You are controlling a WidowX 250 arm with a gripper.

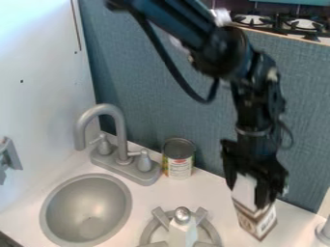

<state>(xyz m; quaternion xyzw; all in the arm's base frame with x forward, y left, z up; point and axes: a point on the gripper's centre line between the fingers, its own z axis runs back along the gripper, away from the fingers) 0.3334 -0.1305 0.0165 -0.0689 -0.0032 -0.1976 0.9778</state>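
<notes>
Camera view, going left to right. At the left edge we see a gray fixture (7,159) on the white wall (38,91). Next, the round gray sink (87,207) set in the white counter (151,193), bowl facing up. Just behind it and a bit right, the gray faucet (119,130), spout curving over toward the left, two handles on its base. Then the can (178,159), upright on the counter just beside the faucet base, close to the blue-gray back panel (155,106), gray top, label with green and red.

In front of the can, at the bottom edge, we have the gray burner (147,236), ring with crossing bars, and the shaker (183,230) standing over its middle, whitish body, shiny rounded top.

Right of that, the blue and black arm (187,34) comes in from the top edge and bends down; the gripper (250,197) hangs over the counter's right part. Claw is pinching the carton (256,225) by its white upper part, one finger on each side. Carton is white and brown, leaning slightly; we can't tell if its bottom touches the counter. Past it, a pale gray thing (324,232), cut off by the right edge. Top right, behind the panel, a stove (277,23) with dark grates.
</notes>
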